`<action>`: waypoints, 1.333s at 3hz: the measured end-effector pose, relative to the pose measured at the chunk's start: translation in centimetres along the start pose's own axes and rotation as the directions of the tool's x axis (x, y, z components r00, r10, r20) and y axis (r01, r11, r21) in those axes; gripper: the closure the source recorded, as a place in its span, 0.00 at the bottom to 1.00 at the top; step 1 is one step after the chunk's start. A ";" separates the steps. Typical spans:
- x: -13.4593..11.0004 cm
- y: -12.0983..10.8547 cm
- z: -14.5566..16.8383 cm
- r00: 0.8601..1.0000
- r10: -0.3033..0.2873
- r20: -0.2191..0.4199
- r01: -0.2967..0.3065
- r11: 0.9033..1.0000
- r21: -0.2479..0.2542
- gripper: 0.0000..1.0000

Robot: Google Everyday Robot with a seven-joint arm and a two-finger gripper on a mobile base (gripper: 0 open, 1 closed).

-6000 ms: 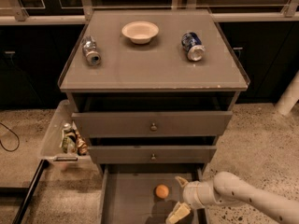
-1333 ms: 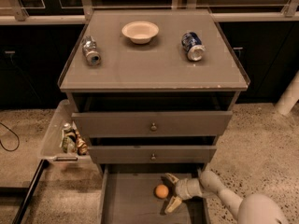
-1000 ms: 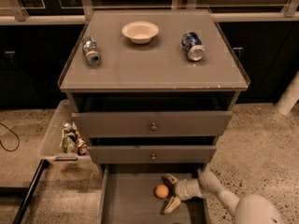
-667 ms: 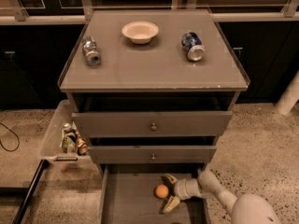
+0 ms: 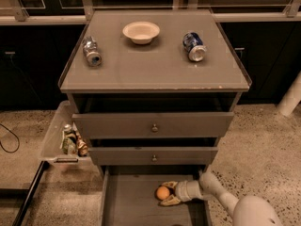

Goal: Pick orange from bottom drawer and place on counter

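Reaching into the open bottom drawer [image 5: 127,199] from the right, the tool [image 5: 165,194] sat low, well below the front edge of the counter [image 5: 155,74]. Its two fingers [image 5: 169,185] were apart, one on either side of the orange [image 5: 162,192]. The orange lay on the drawer floor, right of the middle. Whether the fingers already pressed on the fruit could not be told.

By my reading the task was at the grasp. The drawer stood pulled out and the tool was lined up on the fruit, but the orange was not lifted. Closing on it, raising it clear of the drawer and setting it on the counter were all left to do. The front half of the counter looked a likely spot for it.

Counted, there was one orange and one tool. The cabinet had three drawers: the bottom one and two with knobs [image 5: 153,125] above it. One cream bowl [image 5: 141,32] stood near the back edge, about midway along. Two cans lay on their sides, one [image 5: 91,51] toward the left edge and one [image 5: 194,46] toward the right edge. One clear tray [image 5: 51,140] hung below the left edge, holding a few small things I could not count
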State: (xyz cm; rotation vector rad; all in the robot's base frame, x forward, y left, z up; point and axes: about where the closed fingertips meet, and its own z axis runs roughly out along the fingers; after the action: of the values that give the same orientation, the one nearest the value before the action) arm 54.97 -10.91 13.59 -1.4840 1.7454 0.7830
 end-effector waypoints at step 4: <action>-2.7 1.6 -5.6 0.999 -0.039 0.015 0.037 0.994 0.105 1.00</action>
State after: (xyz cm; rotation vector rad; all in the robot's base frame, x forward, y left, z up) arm 52.93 -13.68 19.03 -1.4322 1.7143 0.6723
